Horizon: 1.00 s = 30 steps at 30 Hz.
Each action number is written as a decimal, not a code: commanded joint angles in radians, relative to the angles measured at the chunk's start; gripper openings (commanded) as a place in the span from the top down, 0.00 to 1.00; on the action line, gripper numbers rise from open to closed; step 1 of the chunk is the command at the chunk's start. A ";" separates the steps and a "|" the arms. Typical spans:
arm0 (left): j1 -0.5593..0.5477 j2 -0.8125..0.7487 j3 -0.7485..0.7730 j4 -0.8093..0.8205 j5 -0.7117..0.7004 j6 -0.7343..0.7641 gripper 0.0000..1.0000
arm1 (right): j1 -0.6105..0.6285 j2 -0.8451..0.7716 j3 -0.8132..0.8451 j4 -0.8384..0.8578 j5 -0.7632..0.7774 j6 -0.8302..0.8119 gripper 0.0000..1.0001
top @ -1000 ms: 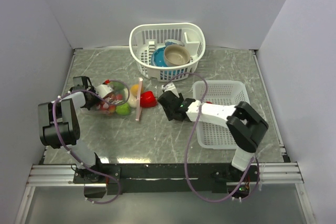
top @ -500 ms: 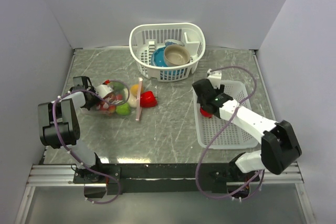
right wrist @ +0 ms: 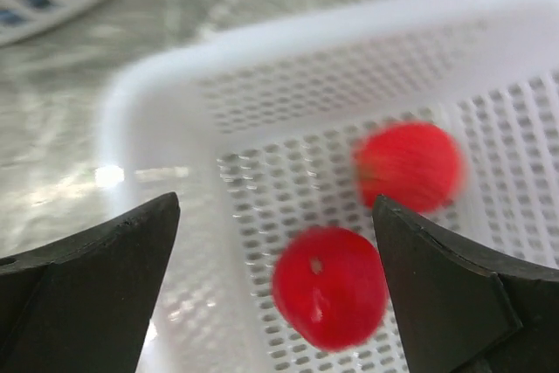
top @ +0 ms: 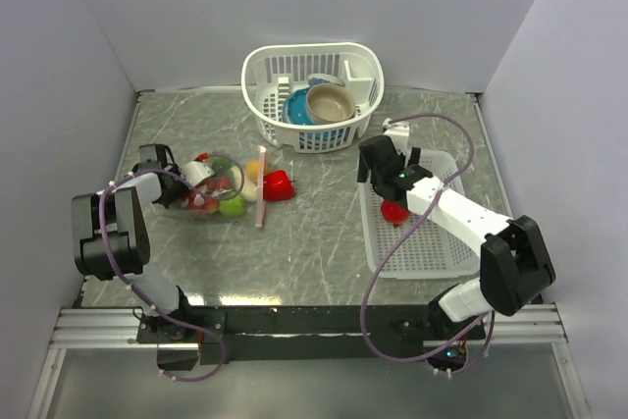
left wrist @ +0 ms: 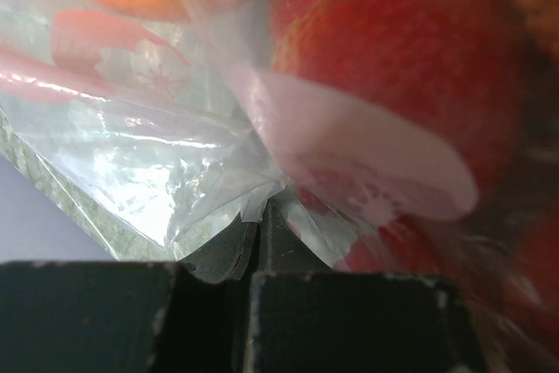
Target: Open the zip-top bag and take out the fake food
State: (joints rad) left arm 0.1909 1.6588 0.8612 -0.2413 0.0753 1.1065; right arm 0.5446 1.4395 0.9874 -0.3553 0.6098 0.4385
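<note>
The clear zip-top bag [top: 214,186] lies at the left with its pink zip strip [top: 260,200] at the open mouth. Fake food, red, green and orange, shows inside it. A red piece [top: 279,185] and a yellow piece [top: 253,168] lie at the mouth. My left gripper [top: 163,180] is shut on the bag's far-left plastic edge, seen up close in the left wrist view [left wrist: 258,220]. My right gripper [top: 385,183] is open above the flat white tray [top: 432,262]. Two red fruits [right wrist: 330,286] [right wrist: 409,166] lie in the tray below its fingers [right wrist: 113,251].
A white mesh basket [top: 312,134] with a blue bowl [top: 296,108] and a tan bowl [top: 329,102] stands at the back centre. The flat tray sits at the right, close to the right wall. Grey walls enclose the table.
My right gripper moved from the bag's mouth to the tray with a red fruit and let it go there; it is now open. The left gripper and bag barely moved.
</note>
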 commanded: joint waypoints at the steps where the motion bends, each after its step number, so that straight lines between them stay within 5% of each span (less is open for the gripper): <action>1: -0.011 0.038 -0.050 -0.174 0.023 -0.011 0.96 | 0.098 0.018 0.057 0.128 -0.093 -0.118 0.00; 7: -0.015 0.039 -0.059 -0.161 0.015 -0.007 0.97 | 0.235 0.193 0.165 0.268 -0.287 -0.219 0.00; 19: -0.013 0.058 -0.028 -0.176 0.029 -0.034 0.97 | 0.248 0.415 0.298 0.478 -0.655 -0.310 0.00; 30: 0.013 0.108 0.153 -0.311 0.217 -0.117 0.97 | 0.267 0.530 0.356 0.461 -0.772 -0.484 0.00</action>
State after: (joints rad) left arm 0.2089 1.7153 0.9821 -0.3901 0.1490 1.0569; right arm 0.8047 1.8984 1.2675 0.0944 -0.1123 0.0444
